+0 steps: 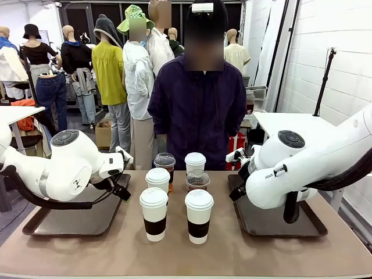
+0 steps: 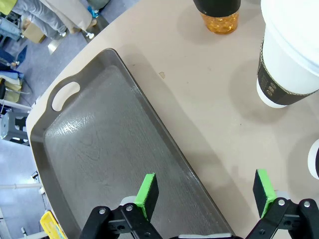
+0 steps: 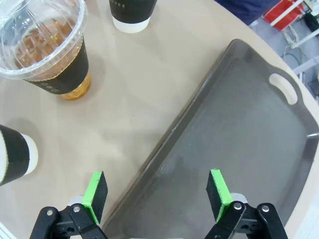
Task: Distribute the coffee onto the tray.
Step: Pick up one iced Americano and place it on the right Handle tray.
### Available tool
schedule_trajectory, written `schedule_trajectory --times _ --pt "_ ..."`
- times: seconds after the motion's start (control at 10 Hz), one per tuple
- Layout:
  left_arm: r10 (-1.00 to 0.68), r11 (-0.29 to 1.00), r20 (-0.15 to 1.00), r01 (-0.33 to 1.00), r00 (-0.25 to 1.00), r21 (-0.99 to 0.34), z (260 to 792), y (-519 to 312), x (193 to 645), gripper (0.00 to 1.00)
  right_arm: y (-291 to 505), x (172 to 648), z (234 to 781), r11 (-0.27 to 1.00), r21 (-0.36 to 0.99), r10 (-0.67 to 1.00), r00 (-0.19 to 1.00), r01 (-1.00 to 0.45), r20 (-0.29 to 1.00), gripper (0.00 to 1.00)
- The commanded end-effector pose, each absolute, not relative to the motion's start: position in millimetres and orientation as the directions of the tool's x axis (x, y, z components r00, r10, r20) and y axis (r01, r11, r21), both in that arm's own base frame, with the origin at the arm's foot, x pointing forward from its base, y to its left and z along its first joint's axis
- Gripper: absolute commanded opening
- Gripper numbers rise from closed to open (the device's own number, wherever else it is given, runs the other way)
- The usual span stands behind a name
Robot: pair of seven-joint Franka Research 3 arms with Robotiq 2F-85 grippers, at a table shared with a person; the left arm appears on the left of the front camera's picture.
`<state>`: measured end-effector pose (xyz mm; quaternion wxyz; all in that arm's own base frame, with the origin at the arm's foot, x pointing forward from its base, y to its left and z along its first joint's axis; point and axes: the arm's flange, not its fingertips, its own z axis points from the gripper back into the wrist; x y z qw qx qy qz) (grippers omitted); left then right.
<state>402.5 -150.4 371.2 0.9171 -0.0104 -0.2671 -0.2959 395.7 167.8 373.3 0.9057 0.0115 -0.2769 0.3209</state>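
So, we see the coffee cups (image 1: 199, 212) upright at worktop (image 1: 232, 256) centre, btwn left tray (image 1: 64, 224) and right tray (image 1: 267, 224), none loaded yet. Left gripper (image 2: 205, 191) and right gripper (image 3: 157, 193) both gape empty over those trays' inner rims; cups lie inboard of each, approx. equally near.

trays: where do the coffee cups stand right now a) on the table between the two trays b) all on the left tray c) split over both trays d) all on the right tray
a, the cups cluster on the table between the left tray and the right tray, neither of which carries a cup.
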Motion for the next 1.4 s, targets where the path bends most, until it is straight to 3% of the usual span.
schedule_trajectory --times 0.0,0.4,1.3 --pt "-0.537 0.825 0.496 0.548 0.682 0.139 371.2 -150.1 402.6 1.0 167.9 395.7 373.3 0.794 -0.157 0.575 0.641 -0.588 0.509 1.0" --pt "-0.537 0.825 0.496 0.548 0.682 0.139 371.2 -150.4 402.5 1.0 167.8 395.7 373.3 0.794 -0.157 0.575 0.641 -0.588 0.509 1.0" --pt "-0.566 0.806 0.544 0.556 0.62 0.205 513.5 -142.1 373.6 1.0 146.4 373.7 498.7 0.71 -0.11 0.628 0.554 -0.696 0.547 1.0"
